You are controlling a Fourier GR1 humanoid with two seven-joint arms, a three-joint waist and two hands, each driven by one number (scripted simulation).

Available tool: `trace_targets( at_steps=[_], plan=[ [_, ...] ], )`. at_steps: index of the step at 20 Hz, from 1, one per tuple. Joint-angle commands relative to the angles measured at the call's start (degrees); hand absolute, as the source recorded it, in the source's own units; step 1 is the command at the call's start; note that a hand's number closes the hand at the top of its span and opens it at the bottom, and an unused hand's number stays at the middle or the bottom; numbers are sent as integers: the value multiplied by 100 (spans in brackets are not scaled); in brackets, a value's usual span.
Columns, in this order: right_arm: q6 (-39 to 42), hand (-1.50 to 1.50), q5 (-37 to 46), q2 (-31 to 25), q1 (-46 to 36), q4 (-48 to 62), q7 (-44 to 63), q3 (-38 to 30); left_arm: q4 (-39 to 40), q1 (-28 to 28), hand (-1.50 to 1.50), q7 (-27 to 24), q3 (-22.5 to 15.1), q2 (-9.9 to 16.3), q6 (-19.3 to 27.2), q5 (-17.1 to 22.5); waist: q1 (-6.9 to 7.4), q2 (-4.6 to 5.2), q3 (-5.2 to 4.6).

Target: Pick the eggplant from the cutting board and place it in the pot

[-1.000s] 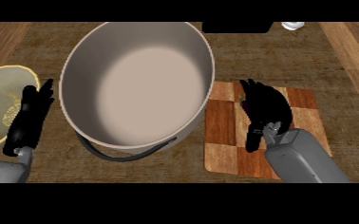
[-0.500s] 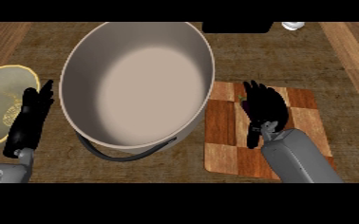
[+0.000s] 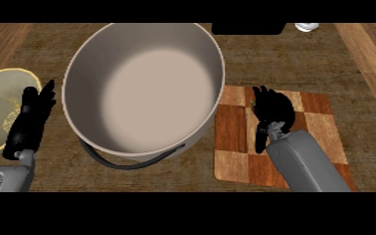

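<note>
A checkered wooden cutting board (image 3: 320, 114) lies to the right of a large grey pot (image 3: 147, 94), which has nothing inside. My right hand (image 3: 272, 110) rests on the board's left half, its fingers stretched out and slightly spread over the dark eggplant. The hand hides nearly all of the eggplant; only a green stem tip (image 3: 252, 102) pokes out at its left. My left hand (image 3: 29, 119) stands open at the pot's left side and holds nothing.
A yellow plate (image 3: 10, 92) lies at the left edge, partly behind my left hand. The pot's black handle (image 3: 125, 162) hangs toward me. A black object (image 3: 248, 28) and a small white thing (image 3: 307, 27) sit at the far edge.
The right hand's fingers are still stretched out over the board, and the hand sank slightly. My left hand and the pot stay where they were.
</note>
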Motion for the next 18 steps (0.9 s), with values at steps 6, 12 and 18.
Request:
trace_targets(
  at_steps=[6, 12, 18],
  plan=[
    [-309, -150, 284, 366, -276, 781, -323, -408, 18, -277, 0, 278, 192, -296, -125, -513, -9, 2, 0],
    [-631, -150, 522, 321, -147, 1351, -754, -553, -536, 348, 0, 181, 266, -593, -313, -524, 22, 0, 1],
    [-1000, 150, 734, 150, -58, 1408, -1451, -543, -218, 137, 0, 34, 572, -548, -493, -669, 4, 2, 1]
  ],
)
